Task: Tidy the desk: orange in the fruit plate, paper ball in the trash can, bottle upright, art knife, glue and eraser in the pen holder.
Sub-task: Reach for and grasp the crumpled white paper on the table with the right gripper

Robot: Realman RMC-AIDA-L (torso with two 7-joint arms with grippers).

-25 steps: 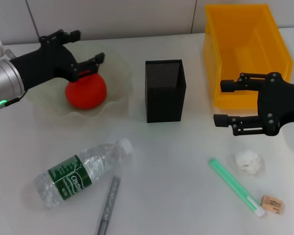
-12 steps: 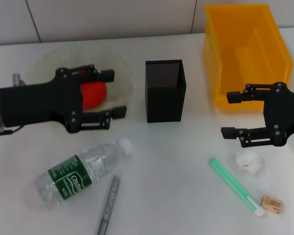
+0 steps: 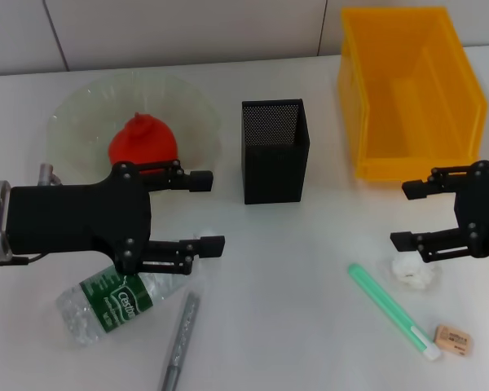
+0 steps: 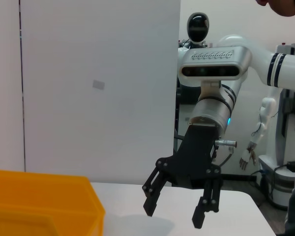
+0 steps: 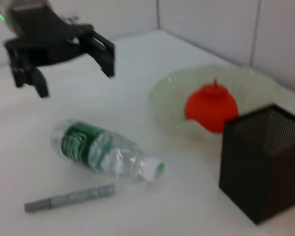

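Starting at the left, we have the orange (image 3: 143, 145) sitting in the fruit plate (image 3: 81, 122), so we count that part finished. Our left gripper (image 3: 205, 210) hangs over the bottle (image 3: 118, 297), fingers spread wide and holding nothing; the bottle lies on its side on the desk, not yet upright. Just beside it rests the grey art knife (image 3: 179, 342), untouched.

In the middle stands the pen holder (image 3: 275, 151). As far as we can see through the mesh it looks empty, though its bottom is hidden from us.

Further right, the green glue stick (image 3: 391, 309) and the eraser (image 3: 454, 340) lie on the desk, well apart from the holder. Our right gripper (image 3: 406, 214) hovers just over the paper ball (image 3: 411, 271), fingers apart and empty. The yellow trash can (image 3: 407, 90) behind it shows nothing inside.

We judge one job of six complete. Left to us: standing the bottle, binning the paper ball, and moving knife, glue and eraser into the holder.
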